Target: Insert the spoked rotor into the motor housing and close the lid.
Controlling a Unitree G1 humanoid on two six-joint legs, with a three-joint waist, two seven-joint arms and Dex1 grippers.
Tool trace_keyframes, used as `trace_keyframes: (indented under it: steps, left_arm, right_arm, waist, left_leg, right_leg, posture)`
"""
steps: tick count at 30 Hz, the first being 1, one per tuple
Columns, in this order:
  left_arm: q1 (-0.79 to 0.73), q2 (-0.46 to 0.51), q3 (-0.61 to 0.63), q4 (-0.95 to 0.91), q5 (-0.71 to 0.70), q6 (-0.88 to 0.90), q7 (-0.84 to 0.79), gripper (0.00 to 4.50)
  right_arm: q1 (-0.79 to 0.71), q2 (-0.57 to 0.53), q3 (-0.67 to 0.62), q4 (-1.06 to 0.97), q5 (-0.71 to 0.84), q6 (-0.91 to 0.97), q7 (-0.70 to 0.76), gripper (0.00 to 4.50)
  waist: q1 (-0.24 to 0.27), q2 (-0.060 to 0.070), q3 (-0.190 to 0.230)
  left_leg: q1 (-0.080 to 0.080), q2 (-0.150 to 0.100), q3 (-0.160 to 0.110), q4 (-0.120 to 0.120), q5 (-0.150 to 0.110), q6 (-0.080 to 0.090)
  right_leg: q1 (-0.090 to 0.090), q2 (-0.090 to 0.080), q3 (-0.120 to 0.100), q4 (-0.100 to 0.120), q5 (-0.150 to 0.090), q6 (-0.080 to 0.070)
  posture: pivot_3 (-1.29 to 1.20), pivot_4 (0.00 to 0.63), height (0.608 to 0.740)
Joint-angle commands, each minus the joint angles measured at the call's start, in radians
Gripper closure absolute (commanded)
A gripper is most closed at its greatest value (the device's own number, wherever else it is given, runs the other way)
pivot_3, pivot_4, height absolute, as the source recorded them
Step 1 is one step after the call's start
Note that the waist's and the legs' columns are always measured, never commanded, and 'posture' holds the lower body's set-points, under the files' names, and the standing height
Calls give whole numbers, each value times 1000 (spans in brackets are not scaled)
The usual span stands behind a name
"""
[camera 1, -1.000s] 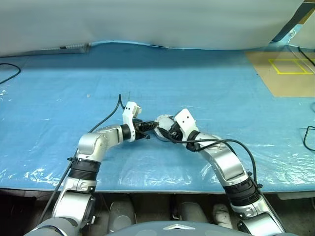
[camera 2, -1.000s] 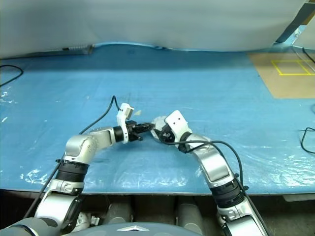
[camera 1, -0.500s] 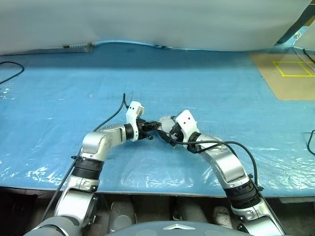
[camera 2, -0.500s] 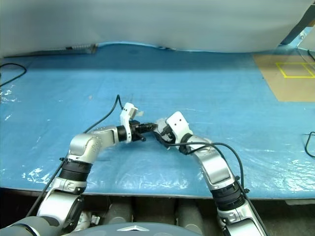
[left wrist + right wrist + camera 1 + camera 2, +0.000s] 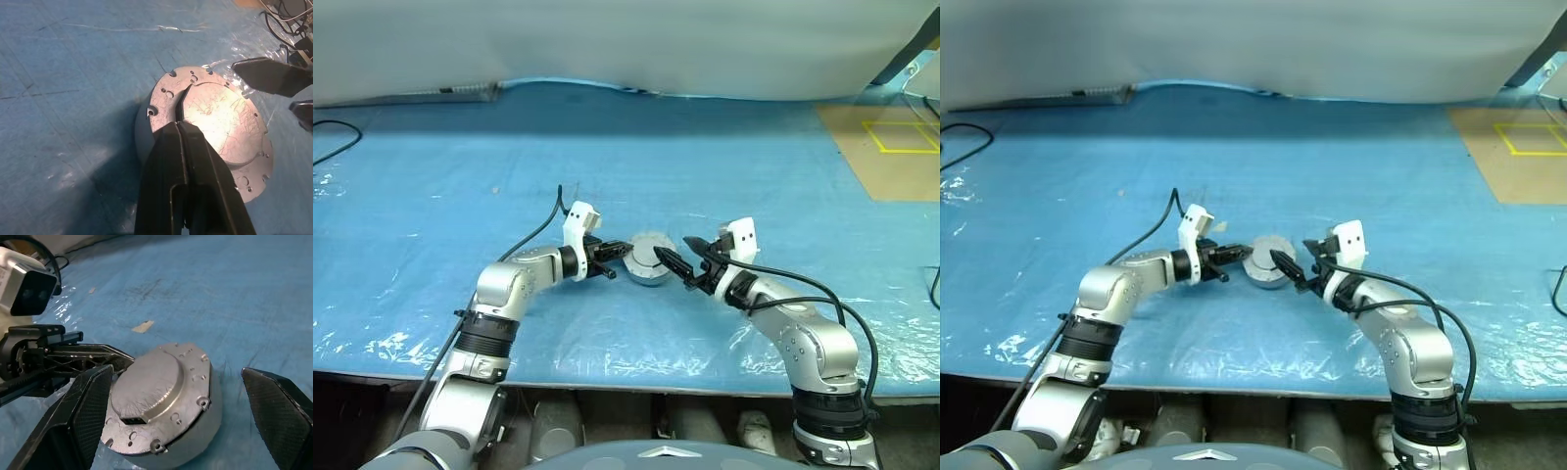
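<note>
The motor housing (image 5: pixel 647 261) sits mid-surface, nearer the front edge, lid (image 5: pixel 215 122) down. Our left gripper (image 5: pixel 182 131) rests clenched on it, holding nothing; our right gripper (image 5: pixel 683 262) is released. We should press evenly and check the lid seats flush.

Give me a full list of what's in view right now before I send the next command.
motor housing: one, silver-grey, on the blue sheet between the two grippers.
lid: one, silver-grey, lying closed on top of the housing.
blue sheet: one, blue plastic, covering the work surface.
scrap of tape: one, pale tan, on the sheet beyond the housing.
brown board with yellow lines: one, far right of the sheet.
black cable: one, at the sheet's far left edge.
grey backdrop: one, behind the sheet.
left gripper: one, black fingers shut, tips at the lid's left rim.
right gripper: one, black fingers open, just right of the housing, not gripping it.
</note>
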Motion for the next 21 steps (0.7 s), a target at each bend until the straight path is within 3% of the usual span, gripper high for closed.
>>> trace_keyframes:
  steps: [1, 8, 14, 17, 21]
  left_arm:
    - [22, -5, -43, 23, 27, 12, -1, 4500]
    - [28, -7, -40, 17, 36, 7, -6, 4500]
    - [34, -9, -43, 17, 42, 1, -6, 4500]
    - [35, -11, -47, 16, 45, 0, -4, 4500]
    - [35, -10, -46, 16, 47, 0, -8, 4500]
  right_arm:
    - [-21, 26, -43, 26, 63, 68, -41, 62]
    - [-47, 81, -79, 88, 122, 121, -89, 62]
    - [-74, 151, -191, 129, 308, 264, -119, 62]
    - [-75, 165, -214, 144, 368, 314, -133, 620]
    - [-73, 166, -236, 145, 445, 378, -131, 2046]
  waist:
    - [0, 0, 0]
    - [0, 0, 0]
    - [1, 0, 0]
    - [1, 1, 0]
    - [-1, 1, 0]
  left_leg:
    - [0, 0, 0, 0, 0, 0]
    - [0, 0, 0, 0, 0, 0]
    - [0, 0, 0, 0, 0, 0]
    - [0, 0, 0, 0, 0, 0]
    - [0, 0, 0, 0, 0, 0]
  right_leg:
    - [0, 0, 0, 0, 0, 0]
    - [0, 0, 0, 0, 0, 0]
    - [0, 0, -1, 0, 0, 0]
    - [0, -1, -1, 0, 0, 0]
    - [0, 0, -1, 0, 0, 0]
  posture:
    - [0, 150, 740]
    - [0, 150, 740]
    - [0, 150, 740]
    - [0, 150, 740]
    - [0, 150, 740]
